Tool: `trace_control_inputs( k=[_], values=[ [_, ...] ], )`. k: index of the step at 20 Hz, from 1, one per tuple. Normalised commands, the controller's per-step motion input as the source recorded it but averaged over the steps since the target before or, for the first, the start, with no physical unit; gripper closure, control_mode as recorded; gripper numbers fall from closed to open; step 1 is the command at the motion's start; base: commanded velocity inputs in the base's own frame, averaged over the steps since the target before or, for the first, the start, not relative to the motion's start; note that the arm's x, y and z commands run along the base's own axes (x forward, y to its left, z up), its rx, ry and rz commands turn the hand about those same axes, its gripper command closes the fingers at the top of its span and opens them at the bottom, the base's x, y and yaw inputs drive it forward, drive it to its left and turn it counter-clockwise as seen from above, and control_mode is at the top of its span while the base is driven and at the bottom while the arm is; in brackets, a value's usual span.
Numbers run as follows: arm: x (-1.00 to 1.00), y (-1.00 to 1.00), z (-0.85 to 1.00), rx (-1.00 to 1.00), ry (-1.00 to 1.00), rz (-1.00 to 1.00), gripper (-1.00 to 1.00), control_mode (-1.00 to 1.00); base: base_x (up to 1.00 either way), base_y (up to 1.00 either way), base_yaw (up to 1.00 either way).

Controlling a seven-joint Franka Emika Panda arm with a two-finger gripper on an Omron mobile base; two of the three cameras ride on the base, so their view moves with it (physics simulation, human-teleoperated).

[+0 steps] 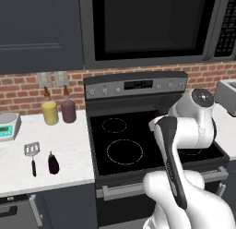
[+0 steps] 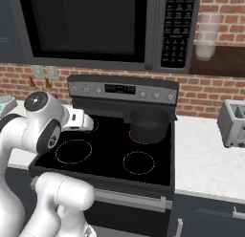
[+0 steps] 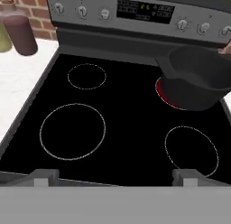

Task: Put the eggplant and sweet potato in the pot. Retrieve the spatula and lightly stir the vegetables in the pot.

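Note:
The dark purple eggplant (image 1: 53, 163) lies on the white counter left of the stove. Just to its left is the spatula (image 1: 32, 154), silver slotted head toward the wall and black handle toward the counter's front edge. The dark pot (image 2: 149, 123) stands on the back right burner, which glows red under it (image 3: 196, 83). My gripper (image 3: 116, 175) hovers over the front of the black cooktop with its fingertips (image 3: 45, 175) wide apart, open and empty. It is well to the right of the eggplant and spatula. The sweet potato is out of view.
A yellow jar (image 1: 50, 111) and a maroon jar (image 1: 68, 110) stand by the brick wall behind the counter. A kitchen scale (image 1: 7, 125) sits at the far left. A toaster (image 2: 233, 123) stands right of the stove, and a microwave (image 2: 95, 26) hangs above it.

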Motion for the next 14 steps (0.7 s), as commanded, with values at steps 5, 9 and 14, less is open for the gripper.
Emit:
trace_control_inputs(
  k=[5, 9, 14],
  values=[
    [-0.02, 0.72, 0.00, 0.00, 0.24, 0.24, -1.00, -1.00, 0.00, 0.00, 0.00],
    [-0.03, 0.46, -0.15, -0.04, 0.16, 0.21, -1.00, -1.00, 0.00, 0.00, 0.00],
    [0.00, 0.96, -0.23, -0.02, 0.18, 0.07, -1.00, -1.00, 0.00, 0.00, 0.00]
  ],
)
